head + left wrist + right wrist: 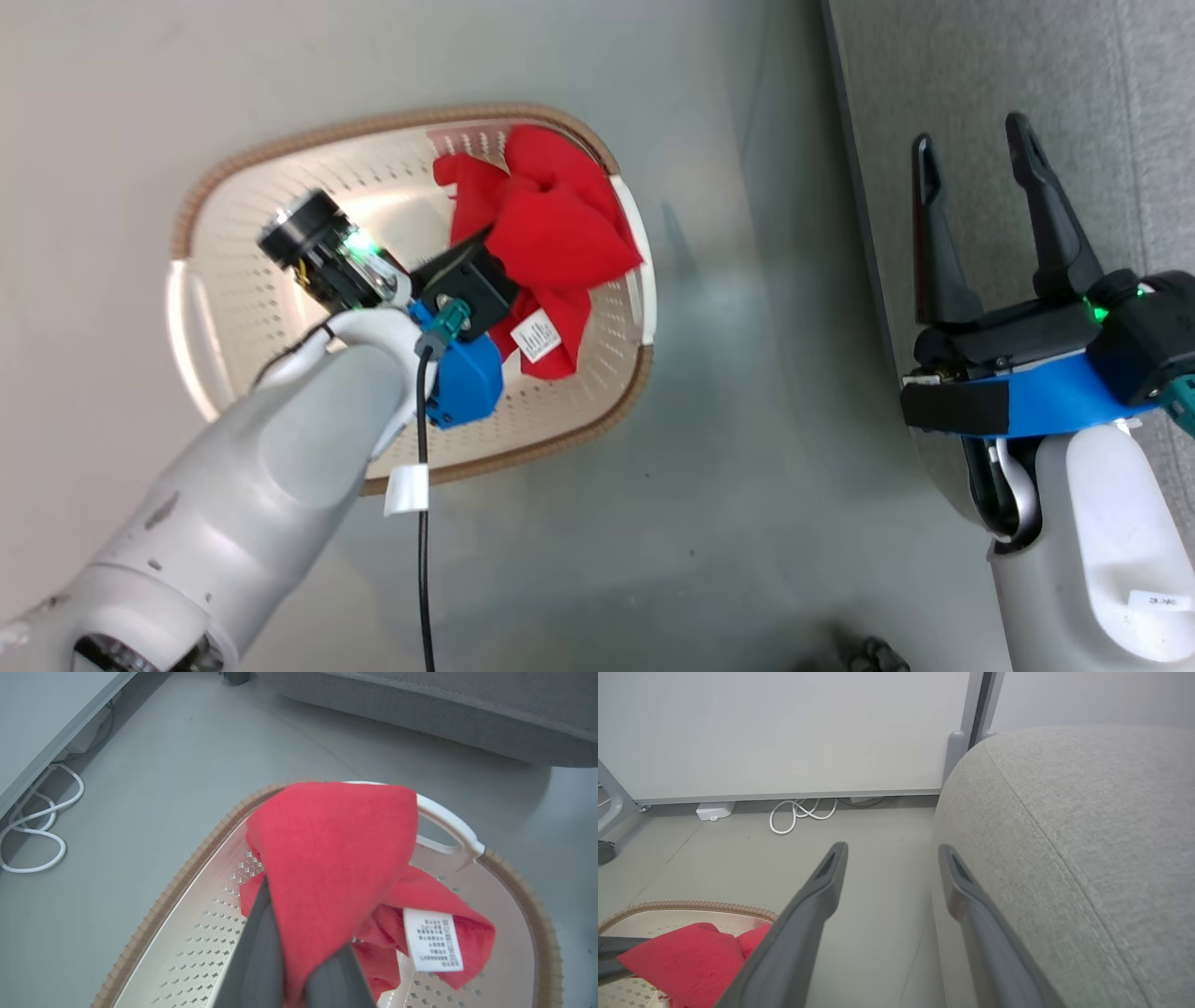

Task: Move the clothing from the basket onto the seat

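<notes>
The clothing (pixel 551 233) lay bunched at the basket's (pixel 280 159) seat-side end, pinched in the left gripper's (pixel 299 961) jaws. It wanted lifting straight up until the hanging folds cleared the basket, then swinging to the seat (pixel 1087 835). The right gripper's (pixel 971 135) jaws stood spread, empty.

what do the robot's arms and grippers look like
Both arms are pale grey shells: left forearm, right forearm. Each wrist carries a blue bracket, black housing and a green light. The left gripper and right gripper each have two long dark fingers. A black cable with a white tag runs along the left arm; a white label marks the right.
</notes>
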{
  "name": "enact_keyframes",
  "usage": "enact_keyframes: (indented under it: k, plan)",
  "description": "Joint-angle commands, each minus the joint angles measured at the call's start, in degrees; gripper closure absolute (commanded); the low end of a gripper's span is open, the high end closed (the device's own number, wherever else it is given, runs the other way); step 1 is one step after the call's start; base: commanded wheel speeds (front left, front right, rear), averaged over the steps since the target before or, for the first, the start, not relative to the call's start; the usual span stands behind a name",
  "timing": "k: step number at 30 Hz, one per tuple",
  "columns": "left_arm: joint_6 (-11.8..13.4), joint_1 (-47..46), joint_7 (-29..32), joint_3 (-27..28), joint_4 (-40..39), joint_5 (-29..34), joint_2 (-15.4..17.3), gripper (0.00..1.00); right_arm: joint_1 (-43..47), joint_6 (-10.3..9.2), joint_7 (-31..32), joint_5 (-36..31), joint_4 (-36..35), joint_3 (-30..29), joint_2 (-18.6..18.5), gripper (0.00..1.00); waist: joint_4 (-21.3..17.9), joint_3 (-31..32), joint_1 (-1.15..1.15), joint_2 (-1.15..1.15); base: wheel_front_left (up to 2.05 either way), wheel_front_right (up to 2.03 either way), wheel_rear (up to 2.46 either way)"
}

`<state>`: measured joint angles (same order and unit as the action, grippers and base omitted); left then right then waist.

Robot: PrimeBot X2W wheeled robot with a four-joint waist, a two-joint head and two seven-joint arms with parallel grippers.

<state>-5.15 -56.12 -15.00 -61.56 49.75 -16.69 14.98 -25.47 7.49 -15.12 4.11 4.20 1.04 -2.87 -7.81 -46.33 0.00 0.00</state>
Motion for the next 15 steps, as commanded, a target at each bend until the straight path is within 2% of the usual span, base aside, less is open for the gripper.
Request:
enact_keyframes:
  k: [1,15]
  plan:
    - [0.3,1.0,-0.3,1.1,-1.2,-0.3,-0.2,1.0,0.9,0.01,0.0,-0.3,0.2,-0.2,-0.3,0.0,2.1,3.5,0.0,0.0,0.0,0.0,0.0]
    - [1.1,13.5,-0.3,13.8,-14.5,0.9,-2.1,1.0,7.1,0.01,0.0,0.3,3.7,-1.3,-1.6,0.0,6.5,19.5,0.0,0.0,0.0,0.0,0.0]
